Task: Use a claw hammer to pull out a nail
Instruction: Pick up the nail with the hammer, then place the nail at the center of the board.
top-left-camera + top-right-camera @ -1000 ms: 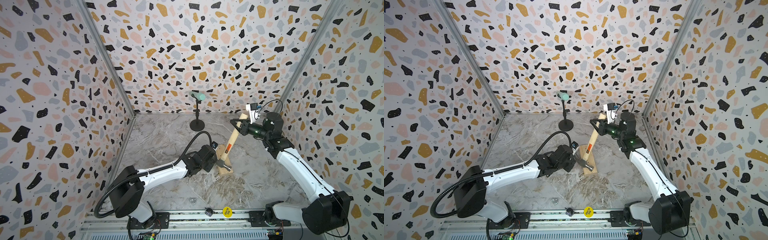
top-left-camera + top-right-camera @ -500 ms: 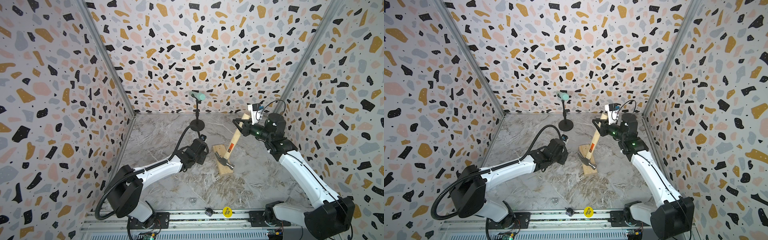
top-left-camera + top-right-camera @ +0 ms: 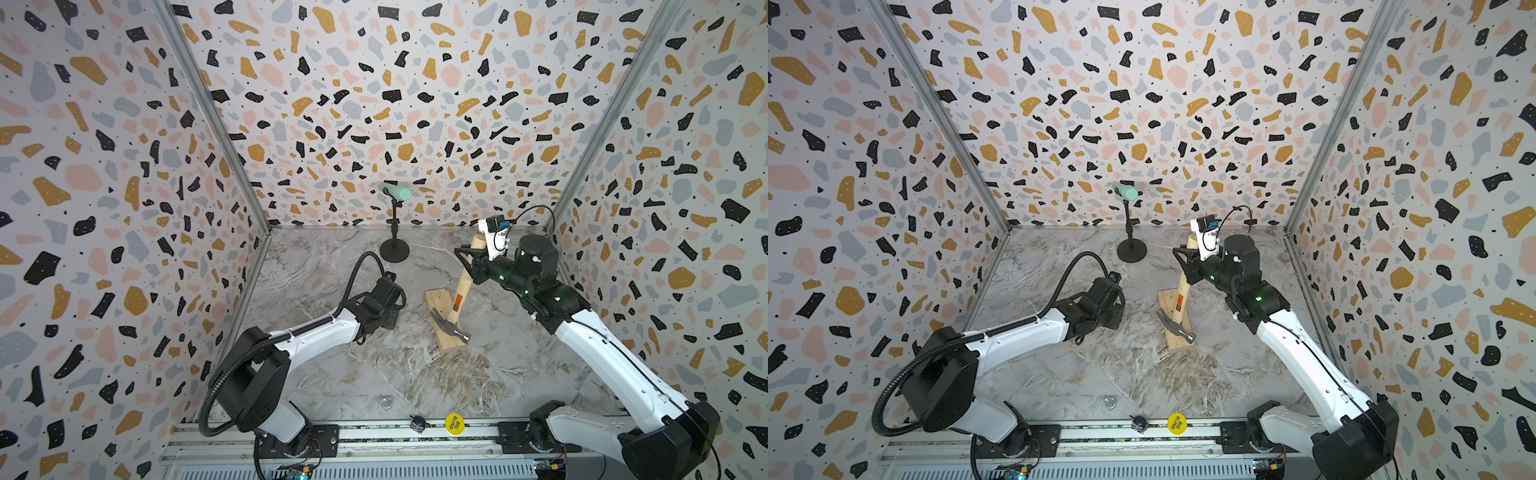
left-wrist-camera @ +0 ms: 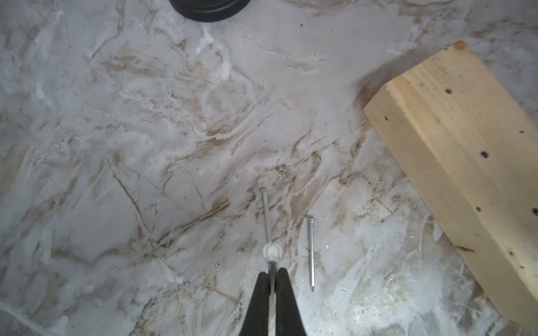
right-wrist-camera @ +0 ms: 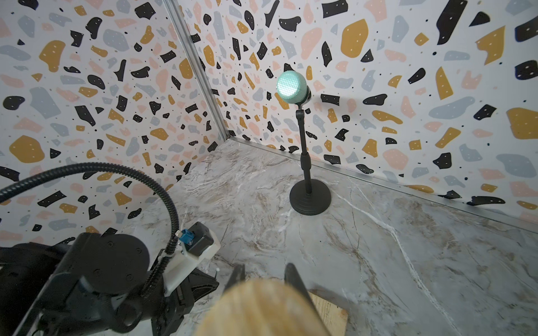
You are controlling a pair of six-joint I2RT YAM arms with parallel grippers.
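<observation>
The marbled worktop (image 3: 395,374) carries one pale wood block (image 3: 434,297), and everything else sits around it. The right arm (image 3: 602,353) reaches in from the block's right. Its right pincer (image 3: 469,262) is clamped on the upper end of the claw hammer (image 3: 462,286), high above the block. The handle leans up and back while the steel head rests on the block's top face. I'd guess that keeps the tool parked and the block pinned while the other arm works.

Off the block's left side, the left pincer (image 4: 272,276) is pressed together on the nail (image 4: 267,215). The nail sticks out ahead of the tips, clear of the wood, so it looks already pulled and on its way out. A second nail (image 4: 311,253) lies loose on the worktop between the held one and the block.

A second ago the left pincer sat right against the block, beside the hammer head. Now it has drawn well away to the block's left. The hammer stands much as it did.
</observation>
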